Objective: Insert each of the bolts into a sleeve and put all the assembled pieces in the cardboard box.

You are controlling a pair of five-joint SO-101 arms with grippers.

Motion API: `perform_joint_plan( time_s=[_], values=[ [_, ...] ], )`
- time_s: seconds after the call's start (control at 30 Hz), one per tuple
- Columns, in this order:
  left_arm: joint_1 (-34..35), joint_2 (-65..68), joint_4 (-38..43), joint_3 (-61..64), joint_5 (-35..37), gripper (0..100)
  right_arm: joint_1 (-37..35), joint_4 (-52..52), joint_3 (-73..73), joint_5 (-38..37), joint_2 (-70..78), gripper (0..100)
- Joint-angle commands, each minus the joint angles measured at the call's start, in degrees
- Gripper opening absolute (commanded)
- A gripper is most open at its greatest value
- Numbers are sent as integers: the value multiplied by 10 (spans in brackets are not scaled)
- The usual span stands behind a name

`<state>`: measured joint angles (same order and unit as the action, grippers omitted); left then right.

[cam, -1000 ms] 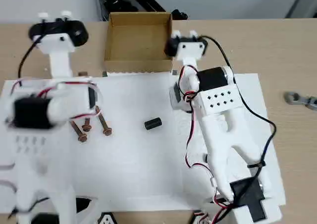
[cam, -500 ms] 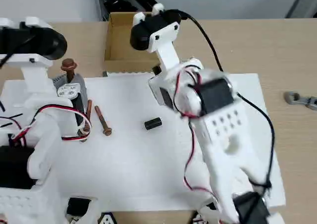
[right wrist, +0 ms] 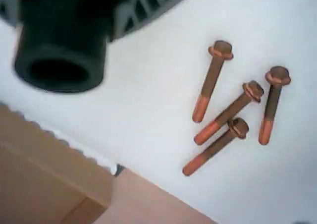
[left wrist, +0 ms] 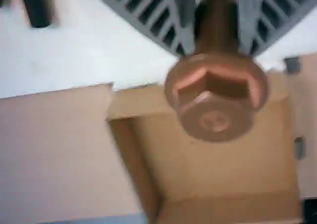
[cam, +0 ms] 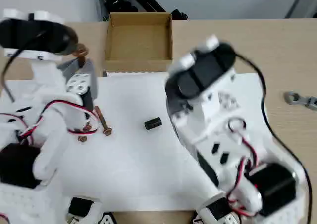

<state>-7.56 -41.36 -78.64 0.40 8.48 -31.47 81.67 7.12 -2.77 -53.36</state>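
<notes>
Gripping a copper bolt (left wrist: 215, 92) near the cardboard box (cam: 138, 64), at the upper left of the high view, the left fingers (left wrist: 143, 13) are clenched on its shank. The right fingers (right wrist: 146, 3) grasp a black sleeve (right wrist: 59, 55). The step appears to be insertion. Next, the bolt tip and the sleeve hole must be lined up.

5 bolts (right wrist: 213, 80) are showing: 4 are lying loose on the white sheet (cam: 148, 174), and the left gripper (left wrist: 216, 11) is holding 1 bolt (left wrist: 216, 97). 2 sleeves (right wrist: 59, 50) are showing: 1 sleeve (cam: 153, 123) is lying on the sheet, and 1 is sitting in the right gripper (right wrist: 69, 8). 1 cardboard box (cam: 138, 64) and 1 wrench (cam: 299, 99) are showing too
</notes>
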Motion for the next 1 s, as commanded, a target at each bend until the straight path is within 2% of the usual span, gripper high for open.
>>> perform_joint_plan(
  time_s=[0.0,0.13,0.23,0.33,0.4,0.73,0.97],
  values=[
    [-30,-11,104,43,5,5,-4,-104,146,7,-117,13],
    [-42,-11,227,106,6,5,0,-300,340,7,-233,9],
    [-56,-9,293,125,13,5,29,-416,452,18,-276,8],
    [-62,-9,328,131,77,5,50,-487,500,45,-278,7],
    [-72,-8,332,131,111,5,50,-509,512,48,-269,7],
    [-185,-8,363,131,108,5,37,-604,556,61,-248,7],
    [-219,-8,371,131,38,5,-1,-610,580,61,-249,7]
  ],
)
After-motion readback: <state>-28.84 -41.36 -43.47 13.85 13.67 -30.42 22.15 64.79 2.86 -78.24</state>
